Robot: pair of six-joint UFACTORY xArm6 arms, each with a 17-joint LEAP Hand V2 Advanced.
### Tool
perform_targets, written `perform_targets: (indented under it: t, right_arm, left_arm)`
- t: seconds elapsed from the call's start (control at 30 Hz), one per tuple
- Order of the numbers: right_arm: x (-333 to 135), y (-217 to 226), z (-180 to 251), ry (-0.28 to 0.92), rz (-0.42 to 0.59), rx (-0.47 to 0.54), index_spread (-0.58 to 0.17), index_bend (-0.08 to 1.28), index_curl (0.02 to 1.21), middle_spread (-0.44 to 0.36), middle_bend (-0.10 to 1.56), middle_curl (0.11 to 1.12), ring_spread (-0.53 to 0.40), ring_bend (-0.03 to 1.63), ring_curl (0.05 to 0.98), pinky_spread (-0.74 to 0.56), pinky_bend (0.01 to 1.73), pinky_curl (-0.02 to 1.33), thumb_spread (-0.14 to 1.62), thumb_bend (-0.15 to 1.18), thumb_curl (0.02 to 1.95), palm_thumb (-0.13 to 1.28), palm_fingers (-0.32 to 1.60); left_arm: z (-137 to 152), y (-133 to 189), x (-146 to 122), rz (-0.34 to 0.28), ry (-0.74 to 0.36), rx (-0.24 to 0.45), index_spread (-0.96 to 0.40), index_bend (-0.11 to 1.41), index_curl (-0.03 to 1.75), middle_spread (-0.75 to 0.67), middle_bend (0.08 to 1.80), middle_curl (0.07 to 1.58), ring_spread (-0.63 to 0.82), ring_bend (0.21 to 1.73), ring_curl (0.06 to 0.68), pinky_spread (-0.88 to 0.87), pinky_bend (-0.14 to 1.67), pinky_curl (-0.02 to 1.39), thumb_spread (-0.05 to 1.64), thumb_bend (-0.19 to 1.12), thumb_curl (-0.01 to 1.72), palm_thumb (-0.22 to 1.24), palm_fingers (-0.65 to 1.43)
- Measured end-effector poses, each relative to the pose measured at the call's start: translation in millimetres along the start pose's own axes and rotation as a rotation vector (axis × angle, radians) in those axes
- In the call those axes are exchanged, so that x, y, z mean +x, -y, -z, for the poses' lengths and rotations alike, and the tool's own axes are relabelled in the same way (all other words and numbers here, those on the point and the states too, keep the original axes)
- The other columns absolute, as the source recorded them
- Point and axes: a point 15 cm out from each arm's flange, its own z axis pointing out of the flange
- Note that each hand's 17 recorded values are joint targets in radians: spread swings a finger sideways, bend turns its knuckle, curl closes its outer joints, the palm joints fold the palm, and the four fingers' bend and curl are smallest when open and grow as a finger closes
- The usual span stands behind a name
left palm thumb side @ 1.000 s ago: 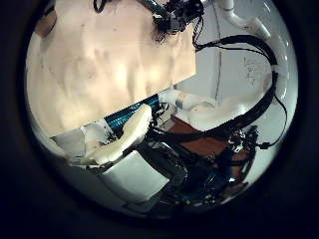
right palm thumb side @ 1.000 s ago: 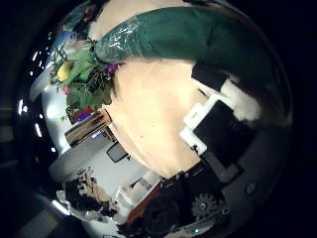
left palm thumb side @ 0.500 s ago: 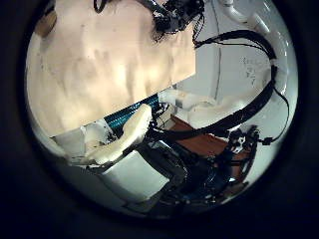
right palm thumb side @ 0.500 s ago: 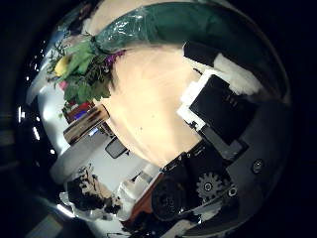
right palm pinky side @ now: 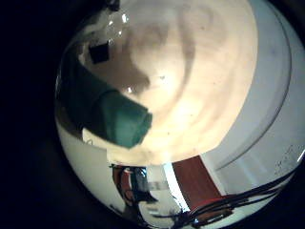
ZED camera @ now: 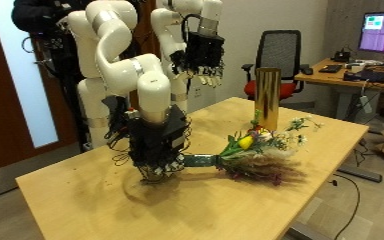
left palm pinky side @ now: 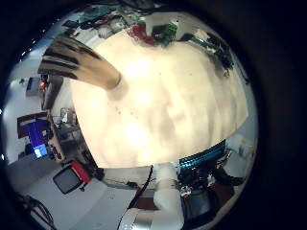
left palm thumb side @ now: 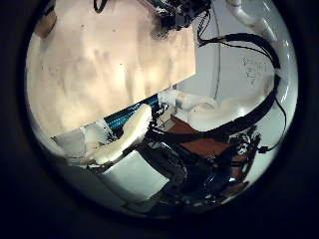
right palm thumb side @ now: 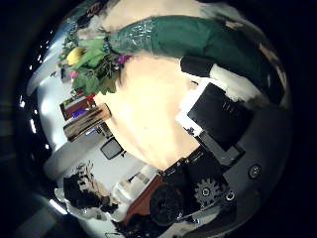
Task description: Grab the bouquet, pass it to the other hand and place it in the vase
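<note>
Outside view: my right hand (ZED camera: 156, 148) is down at the bench (ZED camera: 72, 190), and the bouquet (ZED camera: 252, 155) is just above the wood with its green-wrapped stem end at that hand and its blooms fanned out toward the vase (ZED camera: 267, 100). The vase, a tall golden one, stands upright just behind the flower heads. From here I cannot tell for sure whether my right fingers are curled around the wrap or only poised over it — the hand's body hides them.

The right thumb side palm view helps only a little: the green wrap (right palm thumb side: 188, 40) runs close across the palm and one of my fingers (right palm thumb side: 220, 111) sits beside it, but whether it closes round the wrap I cannot make out. The bouquet looks to be just off the bench, so I judge this as the first step, the pick-up, with the lift begun.

My left hand (ZED camera: 200, 55) hangs high, well apart from the vase and from the bouquet, its fingers relaxed and drooping, holding nothing.

Next I need a firm grip round the wrapped stems — low enough that the flower end does not droop — and to carry on lifting clear of the bench. After that the left hand must come down to meet the stems for the handover.
</note>
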Motion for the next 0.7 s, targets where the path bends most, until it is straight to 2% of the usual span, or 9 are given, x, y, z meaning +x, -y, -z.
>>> perform_targets:
  t: [0.1,0.3,0.5,0.7]
  right_arm:
    - [8,-6,18,0.009,-0.009,0.044,-0.284,1.03,0.85,-0.167,1.26,0.77,-0.22,1.36,0.625,-0.27,1.36,0.66,0.84,0.06,0.64,1.22,1.14]
    - [4,-18,60,0.08,0.013,0.127,-0.264,1.07,0.9,-0.141,1.32,0.78,-0.198,1.39,0.652,-0.21,1.34,0.73,0.67,0.03,0.75,1.24,1.12]
    - [-8,-41,103,0.275,0.061,0.187,-0.253,1.08,0.91,-0.125,1.33,0.78,-0.19,1.41,0.657,-0.2,1.3,0.78,0.56,0.03,0.82,1.24,1.11]
    - [-20,-70,145,0.455,0.124,0.264,-0.245,1.08,0.92,-0.117,1.34,0.77,-0.185,1.42,0.657,-0.2,1.26,0.83,0.47,0.0,0.88,1.24,1.12]
  left_arm:
    - [1,1,-1,0.001,0.0,0.002,0.2,0.18,0.37,0.31,0.22,0.34,0.51,0.39,0.204,0.51,0.18,0.25,0.98,-0.03,0.31,0.46,0.2]
    - [7,2,-7,0.016,0.002,0.017,0.2,0.18,0.36,0.31,0.22,0.34,0.51,0.39,0.204,0.51,0.18,0.25,0.98,-0.03,0.31,0.46,0.21]
    - [14,4,-24,0.059,-0.025,0.047,0.19,0.18,0.36,0.28,0.23,0.34,0.5,0.4,0.202,0.5,0.18,0.25,0.99,-0.03,0.3,0.45,0.22]
    - [25,10,-27,0.087,-0.072,0.087,0.18,0.18,0.36,0.27,0.25,0.34,0.49,0.4,0.201,0.49,0.18,0.24,0.99,-0.03,0.3,0.45,0.26]
